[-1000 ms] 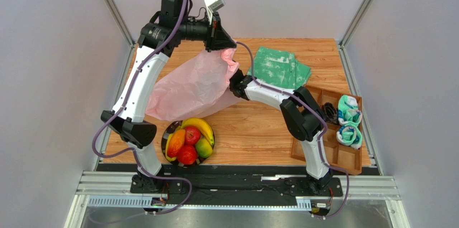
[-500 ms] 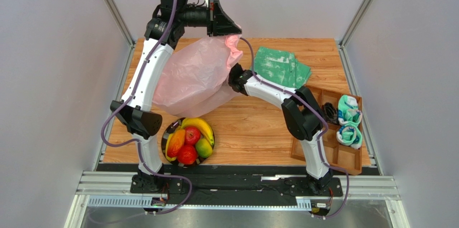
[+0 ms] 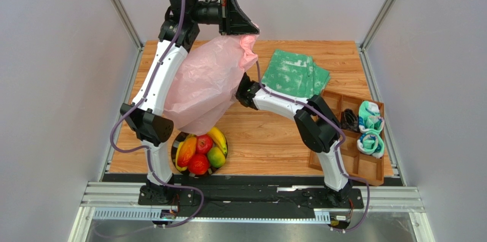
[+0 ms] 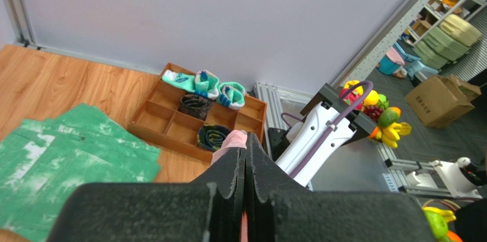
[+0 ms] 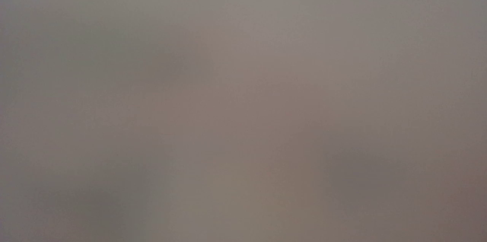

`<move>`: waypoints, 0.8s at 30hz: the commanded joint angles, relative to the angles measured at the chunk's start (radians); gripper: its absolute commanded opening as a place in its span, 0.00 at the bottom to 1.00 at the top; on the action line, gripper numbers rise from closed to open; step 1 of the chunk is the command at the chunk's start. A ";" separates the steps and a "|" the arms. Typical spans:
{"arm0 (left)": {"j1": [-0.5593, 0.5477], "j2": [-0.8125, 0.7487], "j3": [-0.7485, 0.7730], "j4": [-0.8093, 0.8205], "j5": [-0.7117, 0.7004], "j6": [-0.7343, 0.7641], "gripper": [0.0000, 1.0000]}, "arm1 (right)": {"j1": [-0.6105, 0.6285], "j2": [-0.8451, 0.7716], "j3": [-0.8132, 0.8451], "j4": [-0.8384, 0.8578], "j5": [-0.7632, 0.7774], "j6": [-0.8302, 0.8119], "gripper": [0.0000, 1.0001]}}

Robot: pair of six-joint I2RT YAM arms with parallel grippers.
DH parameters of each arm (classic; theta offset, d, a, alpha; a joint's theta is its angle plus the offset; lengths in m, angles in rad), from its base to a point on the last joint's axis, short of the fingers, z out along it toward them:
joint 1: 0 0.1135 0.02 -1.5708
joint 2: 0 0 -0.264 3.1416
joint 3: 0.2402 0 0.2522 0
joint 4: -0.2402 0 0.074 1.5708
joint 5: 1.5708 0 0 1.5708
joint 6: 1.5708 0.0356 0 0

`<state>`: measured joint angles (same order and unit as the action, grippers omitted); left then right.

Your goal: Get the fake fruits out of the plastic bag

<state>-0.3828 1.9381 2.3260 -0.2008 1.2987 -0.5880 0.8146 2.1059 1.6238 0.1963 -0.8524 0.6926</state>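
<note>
Pink plastic bag (image 3: 206, 82) hangs from your left hand (image 4: 246, 149), which is clamped on its top edge. Your right hand (image 3: 244, 90) is hidden against the bag, so you cannot tell its state. The fake fruits (image 3: 200, 149) sit piled by the bag's lower end.

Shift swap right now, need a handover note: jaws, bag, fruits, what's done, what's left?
Left gripper: jaws shut on the top of the plastic bag, which hangs high over the table.
Right arm: reaches in or behind the bag; its jaws are hidden and its wrist view is a blur.
Fake fruits: piled in the black bowl by the left base.
Done: those fruits are out.
Left: can't see if any fruit is in the bag; check.
</note>
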 commanded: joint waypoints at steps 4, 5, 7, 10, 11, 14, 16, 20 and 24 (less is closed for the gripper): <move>-0.013 0.051 0.042 0.293 0.053 -0.200 0.00 | 0.001 -0.043 -0.080 0.018 -0.123 -0.015 0.99; -0.018 0.064 0.044 0.300 0.051 -0.202 0.00 | 0.001 -0.044 -0.093 0.041 -0.111 -0.007 1.00; -0.036 0.080 0.067 0.261 0.054 -0.156 0.00 | 0.004 -0.037 -0.088 0.061 -0.119 -0.005 0.99; -0.042 0.123 0.126 0.282 0.056 -0.183 0.00 | 0.017 -0.021 -0.052 0.038 -0.181 -0.039 0.98; -0.042 0.130 0.136 0.282 0.050 -0.182 0.00 | 0.021 -0.014 -0.038 0.026 -0.230 -0.047 0.98; -0.042 0.148 0.150 0.302 0.033 -0.188 0.00 | 0.046 -0.010 -0.010 -0.049 -0.244 -0.119 0.94; -0.050 0.153 0.156 0.311 0.030 -0.190 0.00 | 0.054 -0.001 0.002 -0.095 -0.228 -0.145 0.89; -0.060 0.150 0.161 0.302 0.022 -0.179 0.00 | 0.054 0.005 -0.013 -0.101 -0.183 -0.151 0.74; -0.059 0.140 0.165 0.239 0.027 -0.127 0.00 | 0.047 0.014 -0.010 -0.060 -0.201 -0.125 0.50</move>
<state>-0.4236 2.1006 2.4332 0.0193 1.3563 -0.7616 0.8494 2.0937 1.5982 0.1566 -1.0382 0.5594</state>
